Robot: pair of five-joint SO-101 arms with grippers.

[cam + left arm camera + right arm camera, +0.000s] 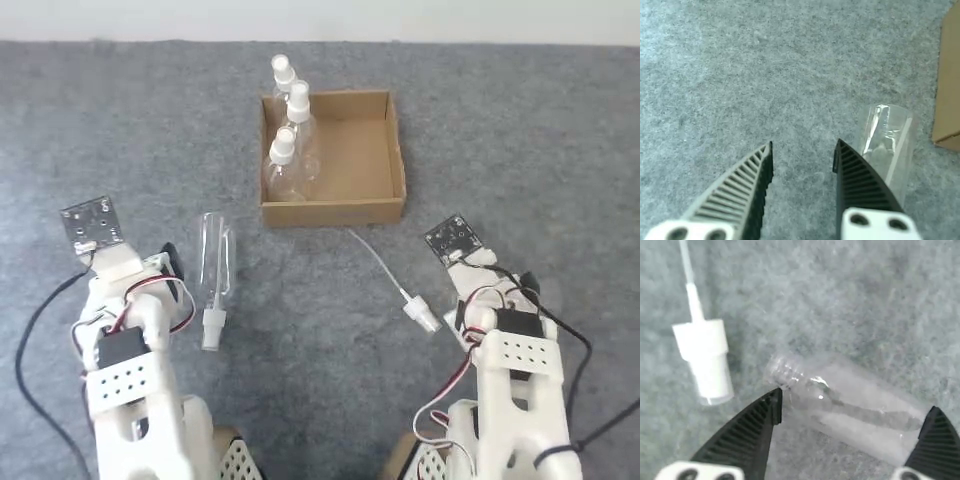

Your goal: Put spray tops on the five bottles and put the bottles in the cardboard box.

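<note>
Right gripper (855, 402) jaws stood wide, straddling uncapped bottle (840, 395), likely lined up to grip it for capping. Spray top (702, 360) lay at 5 o'clock from cardboard box (395, 150). Left gripper (802, 145) jaws were open and empty beside capped bottle (887, 140), at 7 o'clock from the box.

Seen from above, the cardboard box (397, 150) sits at 12 o'clock on the grey carpet (320, 330). Three standing bottles (293, 150) crowd its 9 o'clock wall, and the 3 o'clock half of the box floor is bare, open from above. A capped bottle (216, 262) lies at 9 o'clock of the mat's middle, just beside one finger of the left gripper (804, 144), which is spread over bare carpet. A loose spray top (421, 314) lies at 4 o'clock, its tube running toward 11, partly across the approach to the box front. An uncapped bottle (850, 400) lies between the spread fingers of the right gripper (856, 405). A lane of carpet runs between the capped bottle and the spray top up to the box.
</note>
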